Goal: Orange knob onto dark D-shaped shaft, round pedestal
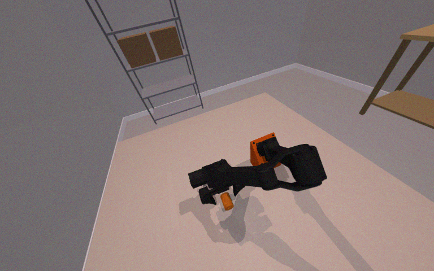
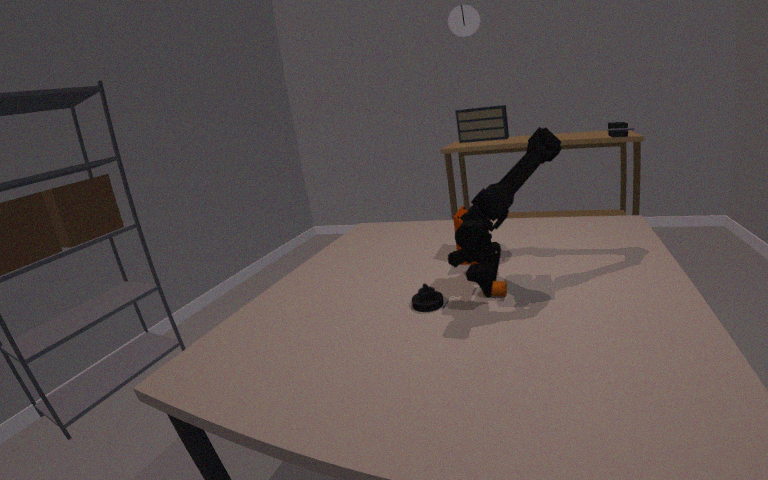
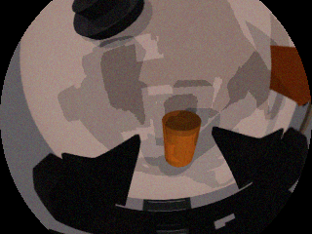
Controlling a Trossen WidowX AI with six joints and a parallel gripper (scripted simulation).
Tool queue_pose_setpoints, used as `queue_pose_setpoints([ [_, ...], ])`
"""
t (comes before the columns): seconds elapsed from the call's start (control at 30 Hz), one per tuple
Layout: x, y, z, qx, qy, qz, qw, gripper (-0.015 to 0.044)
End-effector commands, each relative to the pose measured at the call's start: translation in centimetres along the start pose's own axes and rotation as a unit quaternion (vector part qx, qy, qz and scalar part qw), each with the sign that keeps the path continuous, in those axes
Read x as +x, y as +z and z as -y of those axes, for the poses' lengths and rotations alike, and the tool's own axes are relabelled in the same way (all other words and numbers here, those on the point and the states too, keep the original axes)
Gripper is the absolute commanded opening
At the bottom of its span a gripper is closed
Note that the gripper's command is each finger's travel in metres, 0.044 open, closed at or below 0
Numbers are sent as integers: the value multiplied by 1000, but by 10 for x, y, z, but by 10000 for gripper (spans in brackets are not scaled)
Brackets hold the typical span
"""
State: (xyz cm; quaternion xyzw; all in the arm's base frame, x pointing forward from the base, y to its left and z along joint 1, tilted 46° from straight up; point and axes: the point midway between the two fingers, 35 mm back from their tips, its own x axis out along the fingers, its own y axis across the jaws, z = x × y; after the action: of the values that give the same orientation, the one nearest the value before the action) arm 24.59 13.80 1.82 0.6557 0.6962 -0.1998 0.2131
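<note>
from where i stand, the gripper (image 1: 225,199) (image 2: 488,293) (image 3: 177,135) is wide apart with nothing in its grip. the orange knob (image 1: 227,201) (image 2: 499,288) (image 3: 180,143) is lying on its side on the table (image 1: 143,191) (image 2: 362,362) (image 3: 44,63), not on the shaft (image 2: 425,288).

key relation: in the wrist view the knob's long axis runs roughly 12 to 6, dark end face at 12, and it sits in the lane between the fingers, one at about 8 o'clock, the other at about 4. so closing should squeeze across the barrel, not along it. top view agrees: axis about 11 to 5, fingers off to its 9 and 2 sides. can't tell from here whether the tips are low enough to get past its widest part.

step in hand looks like lining up for the grasp; early days. next: last bit of descent if needed, then close. off-centre, one finger could nudge or roll it.

round pedestal (image 2: 427,301) (image 3: 104,24) is at 11 o'clock from the knob in wrist view, about 9 in the exterior one. knob will need tipping upright before fitting. flat side of the hole: can't make it out.
</note>
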Motion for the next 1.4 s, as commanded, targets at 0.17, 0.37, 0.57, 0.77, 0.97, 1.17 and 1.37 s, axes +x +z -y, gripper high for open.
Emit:
queue_pose_setpoints([
  [0.17, 9, 2, 3, 7, -3, -3, 1000, 361],
  [0.37, 9, 2, 3, 7, -3, -3, 1000, 240],
  [0.57, 9, 2, 3, 7, -3, -3, 1000, 240],
  [0.77, 9, 2, 3, 7, -3, -3, 1000, 227],
  [0.97, 9, 2, 3, 7, -3, -3, 1000, 187],
  [1.17, 8, 1, 3, 6, -3, 4, 1000, 179],
  [1.37, 5, -5, 3, 4, -3, 59, 998, 179],
])
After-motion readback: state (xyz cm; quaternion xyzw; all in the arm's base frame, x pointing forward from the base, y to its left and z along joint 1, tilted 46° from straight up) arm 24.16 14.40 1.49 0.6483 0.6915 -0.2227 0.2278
